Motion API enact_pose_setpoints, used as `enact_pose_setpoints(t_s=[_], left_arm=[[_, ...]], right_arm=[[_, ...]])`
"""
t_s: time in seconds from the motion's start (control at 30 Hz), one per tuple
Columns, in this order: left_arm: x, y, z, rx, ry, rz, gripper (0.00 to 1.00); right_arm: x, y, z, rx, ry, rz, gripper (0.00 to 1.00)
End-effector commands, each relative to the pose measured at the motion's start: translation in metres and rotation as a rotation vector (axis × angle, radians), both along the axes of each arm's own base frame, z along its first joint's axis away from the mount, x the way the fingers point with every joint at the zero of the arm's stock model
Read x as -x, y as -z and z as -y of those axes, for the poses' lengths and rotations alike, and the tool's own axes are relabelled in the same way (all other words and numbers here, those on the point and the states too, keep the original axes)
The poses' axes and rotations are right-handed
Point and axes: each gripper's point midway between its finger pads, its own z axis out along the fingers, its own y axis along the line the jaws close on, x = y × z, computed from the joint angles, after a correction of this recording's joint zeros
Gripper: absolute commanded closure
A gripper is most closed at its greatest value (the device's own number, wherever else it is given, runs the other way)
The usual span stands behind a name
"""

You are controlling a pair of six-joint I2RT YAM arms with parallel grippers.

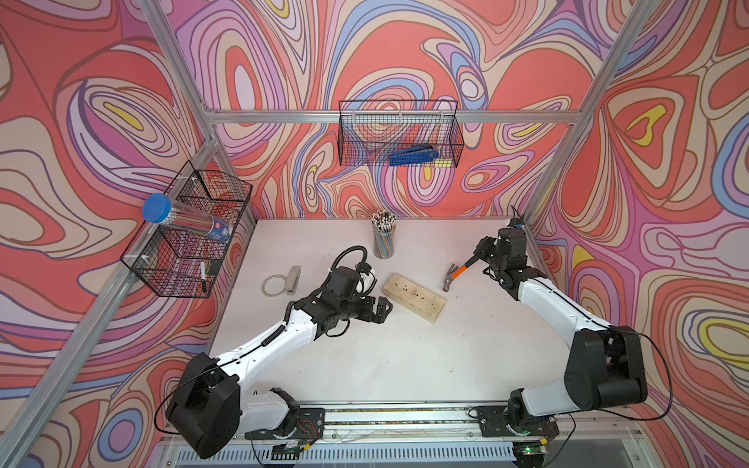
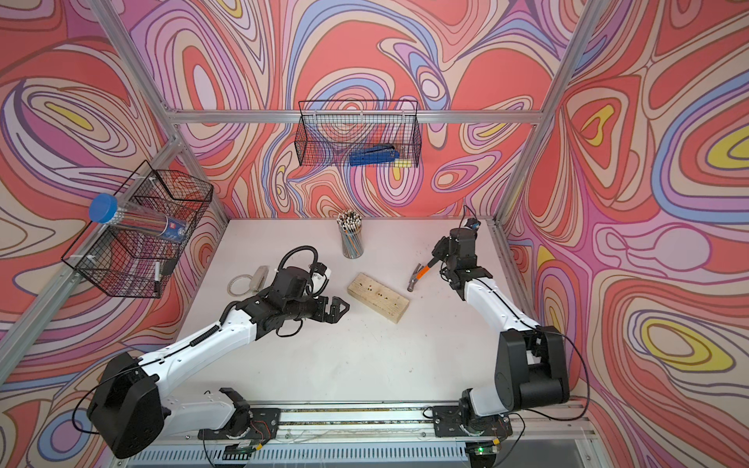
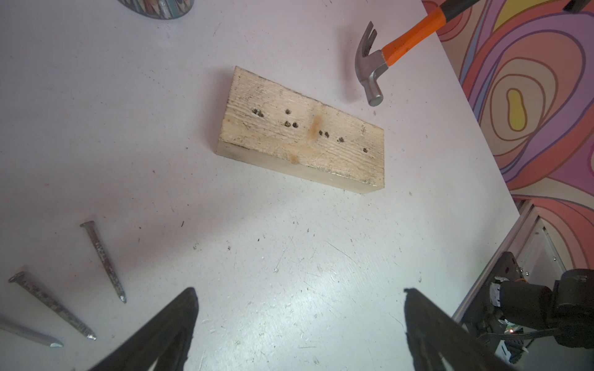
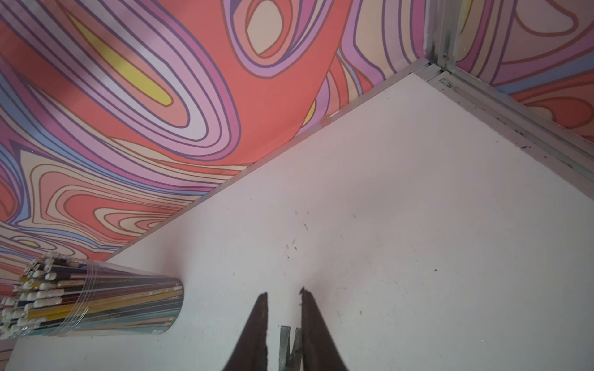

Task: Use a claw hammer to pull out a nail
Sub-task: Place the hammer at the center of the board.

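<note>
The claw hammer (image 1: pixel 450 277) (image 2: pixel 415 278) has a silver head, an orange neck and a black handle. My right gripper (image 1: pixel 481 253) (image 4: pixel 284 291) is shut on the handle, and the claw (image 4: pixel 289 348) shows between its fingers. The head (image 3: pixel 369 74) is low by the far right end of the wooden block (image 1: pixel 414 298) (image 3: pixel 302 135), clear of it. The block's top shows only holes. Three loose nails lie flat on the table, the nearest nail (image 3: pixel 103 260) beside my left gripper (image 3: pixel 299 290) (image 1: pixel 383 310). That gripper is open and empty, just left of the block.
A cup of pencils (image 1: pixel 383 235) (image 4: pixel 96 298) stands behind the block. A stapler (image 1: pixel 292 278) and a tape ring (image 1: pixel 274 285) lie at the left. Wire baskets hang on the back wall (image 1: pixel 399 133) and the left wall (image 1: pixel 190 231). The right wall is close behind the right arm.
</note>
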Motion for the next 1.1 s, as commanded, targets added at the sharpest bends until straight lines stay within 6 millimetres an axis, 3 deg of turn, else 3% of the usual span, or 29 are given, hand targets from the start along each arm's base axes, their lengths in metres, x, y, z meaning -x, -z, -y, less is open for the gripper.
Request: enact_pose_setpoints(t_s=[0.0,0.43,0.57,0.93,1.07], left_arm=[[0.002,-0.008,0.002,0.029,0.008,0.027,0.00],[-0.001,-0.003,0.011,0.058,0.020,0.008,0.00],[-0.002,0.000,0.014,0.056,0.026,-0.003,0.00],[-0.004,0.007,0.016,0.051,0.026,-0.019,0.00],[-0.003,0.008,0.017,0.053,0.030,-0.022,0.00]], right_arm=[[-0.014,-0.032,0.006,-0.071,0.031,0.160,1.00],[0.007,0.010,0.030,-0.138,0.130,0.158,1.00],[0.019,0.029,0.034,-0.173,0.145,0.115,0.75],[0.051,0.080,0.038,-0.229,0.173,0.022,0.55],[0.059,0.094,0.042,-0.233,0.193,-0.008,0.53]])
